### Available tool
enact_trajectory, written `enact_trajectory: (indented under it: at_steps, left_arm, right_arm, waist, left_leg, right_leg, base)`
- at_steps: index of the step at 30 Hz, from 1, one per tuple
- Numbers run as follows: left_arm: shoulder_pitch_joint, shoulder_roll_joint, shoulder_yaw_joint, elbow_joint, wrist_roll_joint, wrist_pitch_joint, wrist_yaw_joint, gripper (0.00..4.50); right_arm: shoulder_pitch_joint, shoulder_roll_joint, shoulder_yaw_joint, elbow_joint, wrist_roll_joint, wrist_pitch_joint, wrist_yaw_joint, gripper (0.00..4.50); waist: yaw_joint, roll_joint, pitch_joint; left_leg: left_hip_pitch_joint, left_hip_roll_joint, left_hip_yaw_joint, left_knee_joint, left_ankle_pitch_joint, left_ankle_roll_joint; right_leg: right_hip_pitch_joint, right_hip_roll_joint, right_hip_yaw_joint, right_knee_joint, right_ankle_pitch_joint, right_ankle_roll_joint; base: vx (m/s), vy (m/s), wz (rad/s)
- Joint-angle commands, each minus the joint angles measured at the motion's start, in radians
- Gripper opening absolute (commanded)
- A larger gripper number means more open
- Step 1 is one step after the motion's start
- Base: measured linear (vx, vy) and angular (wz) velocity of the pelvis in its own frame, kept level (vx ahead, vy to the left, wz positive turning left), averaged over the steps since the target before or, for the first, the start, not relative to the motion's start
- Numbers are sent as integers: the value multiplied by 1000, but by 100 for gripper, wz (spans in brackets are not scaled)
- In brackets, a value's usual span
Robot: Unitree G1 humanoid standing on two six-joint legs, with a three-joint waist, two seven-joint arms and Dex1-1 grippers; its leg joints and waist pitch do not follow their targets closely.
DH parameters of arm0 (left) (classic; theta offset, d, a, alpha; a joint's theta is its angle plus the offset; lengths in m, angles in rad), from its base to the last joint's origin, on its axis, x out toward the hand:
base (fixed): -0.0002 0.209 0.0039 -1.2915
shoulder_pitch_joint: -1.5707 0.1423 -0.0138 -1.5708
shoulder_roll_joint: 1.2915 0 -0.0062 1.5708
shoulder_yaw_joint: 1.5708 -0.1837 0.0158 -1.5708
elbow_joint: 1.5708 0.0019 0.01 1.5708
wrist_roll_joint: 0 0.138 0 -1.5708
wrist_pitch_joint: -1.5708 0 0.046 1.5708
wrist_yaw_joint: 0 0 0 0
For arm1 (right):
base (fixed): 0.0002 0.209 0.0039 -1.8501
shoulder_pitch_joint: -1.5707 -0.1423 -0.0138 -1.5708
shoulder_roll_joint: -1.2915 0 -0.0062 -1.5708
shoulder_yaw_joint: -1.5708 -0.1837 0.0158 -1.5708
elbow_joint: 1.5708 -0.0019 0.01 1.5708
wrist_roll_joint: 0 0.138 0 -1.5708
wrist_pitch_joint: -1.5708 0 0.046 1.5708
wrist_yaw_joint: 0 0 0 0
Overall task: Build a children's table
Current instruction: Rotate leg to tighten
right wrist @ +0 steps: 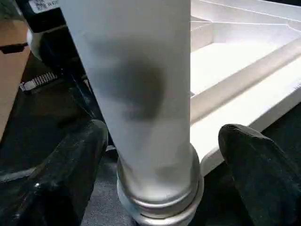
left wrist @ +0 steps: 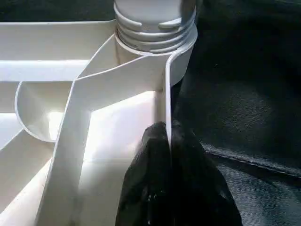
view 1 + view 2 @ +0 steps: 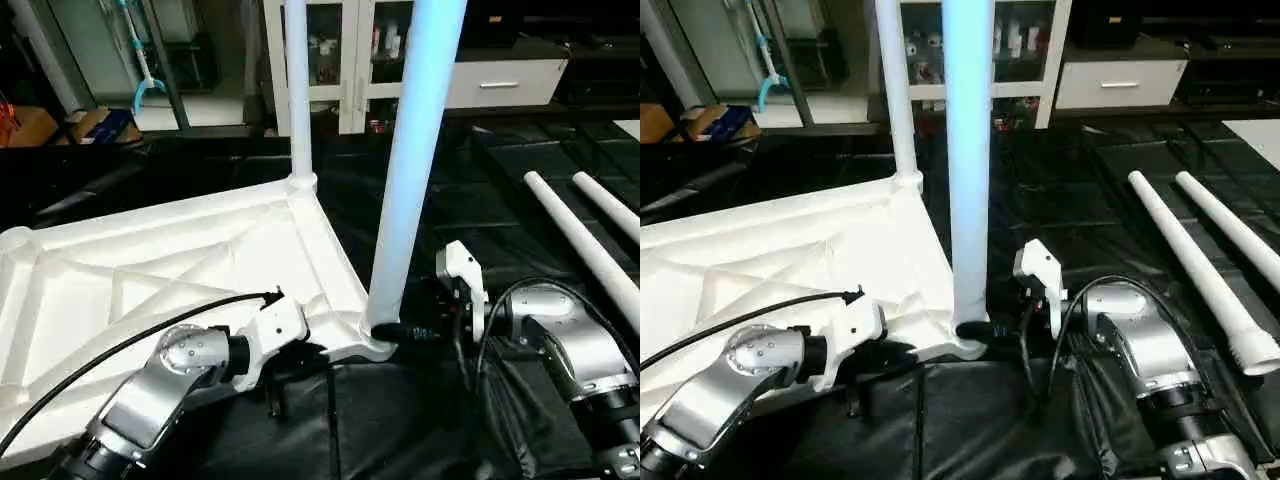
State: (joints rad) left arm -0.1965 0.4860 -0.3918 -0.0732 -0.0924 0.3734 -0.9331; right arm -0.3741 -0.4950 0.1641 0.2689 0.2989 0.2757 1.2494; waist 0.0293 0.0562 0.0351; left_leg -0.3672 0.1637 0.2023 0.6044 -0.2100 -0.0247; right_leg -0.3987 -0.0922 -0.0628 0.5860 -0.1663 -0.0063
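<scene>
The children's table top (image 3: pixel 150 270) lies upside down on a black mat, ribs facing up. One white leg (image 3: pixel 298 100) stands in its far right corner socket. Another leg (image 3: pixel 410 180) stands in the near right socket, its threads (image 2: pixel 155 28) partly above the socket rim. My left gripper (image 2: pixel 168 129) is shut on the top's thin side rim just short of that socket. My right gripper (image 1: pixel 160 146) is open at the base of the near leg, one finger (image 1: pixel 70 165) on each side. Two loose legs (image 3: pixel 1190 260) lie on the mat to the right.
A white glass-door cabinet (image 3: pixel 340 60) and a white drawer unit (image 3: pixel 505 82) stand behind the work. Cardboard boxes (image 3: pixel 100 125) sit at the far left. Black cables loop over both silver forearms (image 3: pixel 560 340).
</scene>
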Motion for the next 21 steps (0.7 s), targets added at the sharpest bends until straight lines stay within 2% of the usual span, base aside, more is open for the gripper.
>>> enact_trajectory:
  at_steps: [1, 3, 5, 8, 15, 16, 20, 21]
  left_arm:
    - [12, 9, -28, -9, -2, 5, -24, 0]
    - [12, 7, -28, -10, -1, 4, -26, 0]
    - [12, 6, -28, -10, -2, 3, -26, 0]
    - [11, 3, -31, -10, -1, 5, -25, 0]
    - [15, 3, -31, -14, 0, 8, -27, 0]
    - [16, 3, -31, -13, 1, 8, -27, 0]
    - [17, 3, -31, -14, 2, 11, -29, 0]
    - [18, 5, -31, -16, 2, 12, -30, 0]
  right_arm:
    - [2, -10, 6, -22, 6, -8, 12, 374]
    - [4, -6, 4, -23, 16, -4, 23, 371]
    - [5, -1, 3, -25, 27, 3, 35, 333]
    - [7, -2, 7, -32, 27, 9, 41, 314]
    - [11, -4, 10, -37, 36, 23, 52, 263]
    - [12, -4, 10, -38, 36, 23, 53, 241]
    - [16, -3, 8, -41, 40, 33, 57, 225]
    - [16, -3, 7, -42, 42, 40, 56, 210]
  waist:
    - [-3, -14, -49]
    - [-2, -13, -51]
    - [-1, -14, -54]
    - [0, -16, -54]
    - [1, -15, -53]
    - [1, -15, -54]
    - [2, -15, -54]
    - [2, -13, -54]
  left_leg:
    - [14, 67, -33, -81, -243, 45]
    - [12, 67, -33, -80, -220, 51]
    - [11, 67, -33, -78, -198, 63]
    - [10, 67, -31, -76, -180, 73]
    - [10, 67, -33, -76, -188, 70]
    - [10, 67, -33, -76, -187, 69]
    - [11, 67, -32, -75, -183, 69]
    - [11, 67, -32, -75, -184, 69]
  right_leg:
    - [35, -55, 44, -69, -304, -212]
    - [37, -54, 44, -65, -274, -218]
    - [38, -53, 43, -61, -235, -230]
    - [39, -53, 43, -59, -215, -237]
    - [40, -54, 42, -61, -245, -230]
    - [40, -55, 42, -61, -244, -230]
    - [39, -54, 42, -61, -242, -231]
    - [40, -54, 42, -60, -241, -232]
  base:
    - [0, 0, 0]
    - [0, 0, 0]
    - [0, 0, 0]
    - [0, 0, 0]
    - [0, 0, 0]
    - [0, 0, 0]
    - [0, 0, 0]
    - [0, 0, 0]
